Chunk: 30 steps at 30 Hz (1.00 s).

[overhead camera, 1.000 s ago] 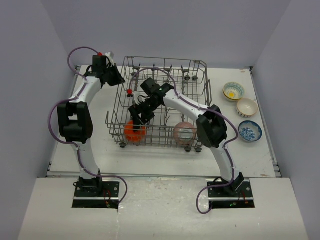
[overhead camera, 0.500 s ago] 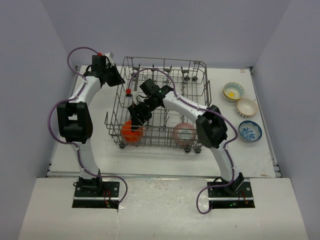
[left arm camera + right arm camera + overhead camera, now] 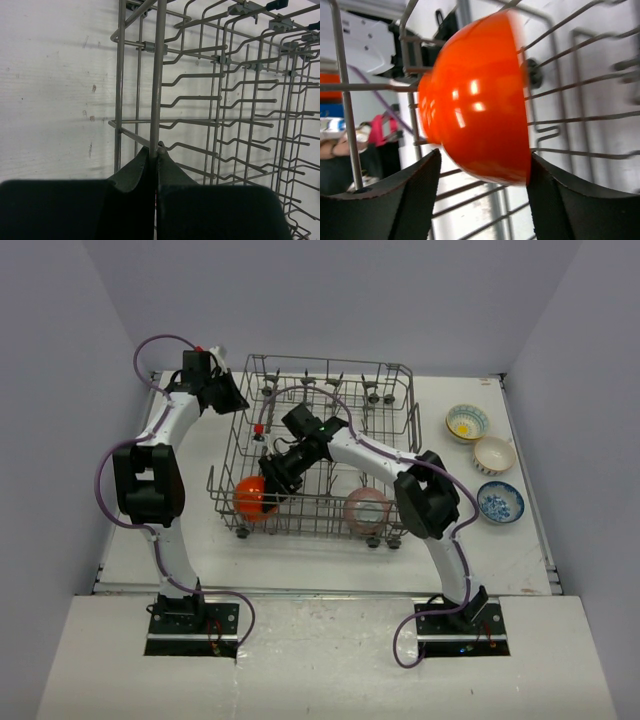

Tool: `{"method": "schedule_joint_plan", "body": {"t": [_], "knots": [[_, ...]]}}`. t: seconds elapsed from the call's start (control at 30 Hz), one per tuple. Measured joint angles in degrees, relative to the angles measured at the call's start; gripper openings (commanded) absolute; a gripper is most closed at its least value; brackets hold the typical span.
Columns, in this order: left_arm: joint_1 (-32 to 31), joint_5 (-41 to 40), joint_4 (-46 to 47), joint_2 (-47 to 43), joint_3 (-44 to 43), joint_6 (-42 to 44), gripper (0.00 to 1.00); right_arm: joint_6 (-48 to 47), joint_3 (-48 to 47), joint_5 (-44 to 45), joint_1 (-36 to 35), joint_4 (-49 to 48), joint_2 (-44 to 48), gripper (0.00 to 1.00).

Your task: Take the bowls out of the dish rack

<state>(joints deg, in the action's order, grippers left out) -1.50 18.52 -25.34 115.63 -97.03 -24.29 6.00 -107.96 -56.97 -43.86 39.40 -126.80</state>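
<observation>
White table (image 3: 300, 550) — glossy orange bowl (image 3: 480, 110)

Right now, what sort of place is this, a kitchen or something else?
Likely a robot test cell, not a kitchen: a left arm and right arm bolted to a white table, plain walls boxing it in, and a dish rack standing on the tabletop with no dishwasher in sight.

Only the left end effector (image 3: 156, 151) (image 3: 483, 157) clamped.
</observation>
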Motion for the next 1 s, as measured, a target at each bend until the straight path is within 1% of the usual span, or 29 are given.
{"method": "schedule_joint_plan", "body": {"t": [0.03, 0.07, 0.1, 0.37, 0.53, 0.63, 0.77, 1.0], "knots": [[0.0, 0.0, 0.0, 0.0, 0.0, 0.0, 0.0, 0.5, 0.1, -0.9, -0.5, 1.2, 0.0, 0.52], [0.0, 0.0, 0.0, 0.0, 0.0, 0.0, 0.0, 0.9, 0.1, -1.4, -1.3, 2.4, 0.0, 0.56], [0.0, 0.0, -0.1, 0.0, 0.0, 0.0, 0.0, 0.9, 0.1, -1.2, -2.1, 3.2, 0.0, 0.58], [0.0, 0.2, -0.5, 0.0, -0.1, 0.1, 0.0, 0.5, -0.7, 2.0, -2.6, 5.6, -0.4, 0.6], [0.0, 0.2, -0.5, 0.0, -0.1, 0.1, 0.0, 2.1, 2.4, 4.9, -2.6, 2.9, 0.0, 0.61], [0.0, 0.2, -0.4, 0.0, -0.1, 0.1, 0.0, 3.9, 3.2, 6.3, -2.8, 1.7, 0.0, 0.6], [0.0, 0.2, -0.4, 0.0, -0.1, 0.1, 0.0, 6.5, 3.7, 7.1, -3.3, -1.9, 0.0, 0.58], [0.0, 0.1, -0.4, 0.0, 0.0, 0.1, 0.0, 9.4, 2.7, 7.6, -3.4, -5.6, 0.0, 0.56]]}}
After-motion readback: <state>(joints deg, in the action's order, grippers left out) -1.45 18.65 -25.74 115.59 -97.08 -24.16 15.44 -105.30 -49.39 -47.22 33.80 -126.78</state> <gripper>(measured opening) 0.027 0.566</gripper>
